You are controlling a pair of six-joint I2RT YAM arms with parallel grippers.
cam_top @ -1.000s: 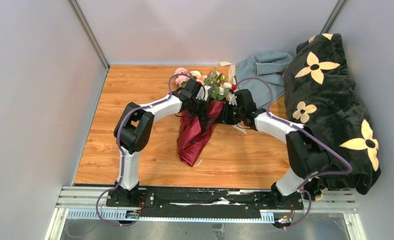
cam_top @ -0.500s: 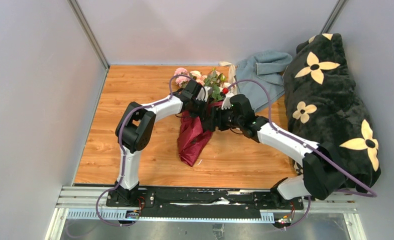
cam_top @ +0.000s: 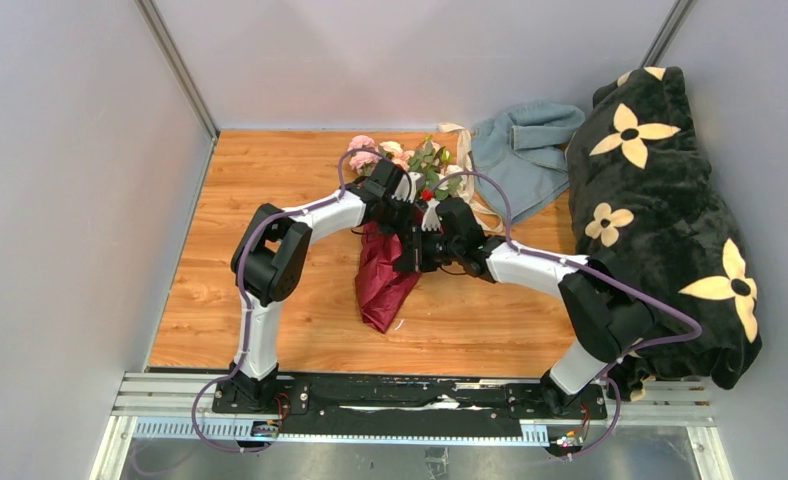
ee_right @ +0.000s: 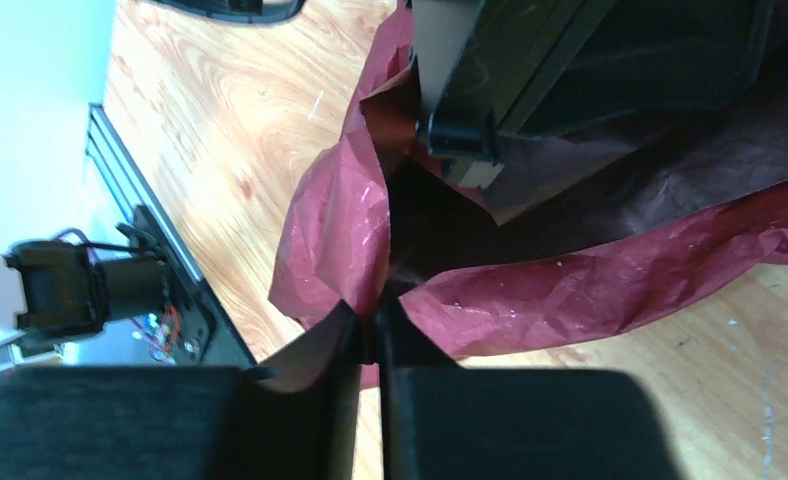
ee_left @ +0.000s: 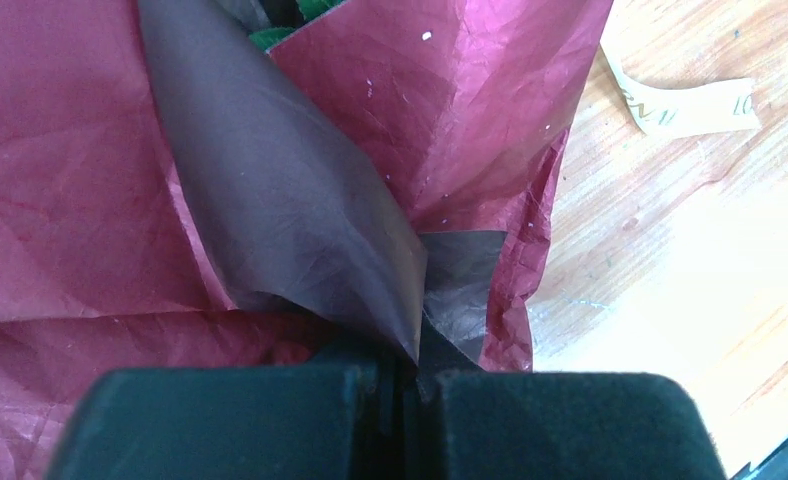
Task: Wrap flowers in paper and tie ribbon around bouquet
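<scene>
Left gripper (ee_left: 410,372) clamped on paper (ee_left: 80,200) fold; right gripper (ee_right: 372,322) pinches paper edge. Draw edge snugly over fold, slowly, lest paper tear. Flowers (cam_top: 370,152) toward tabletop (cam_top: 270,190) far edge.

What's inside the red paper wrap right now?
The pink roses and green leaves poke out of the far, open end of the paper. The stems are not visible: the paper covers them down to its narrow near tip.
</scene>
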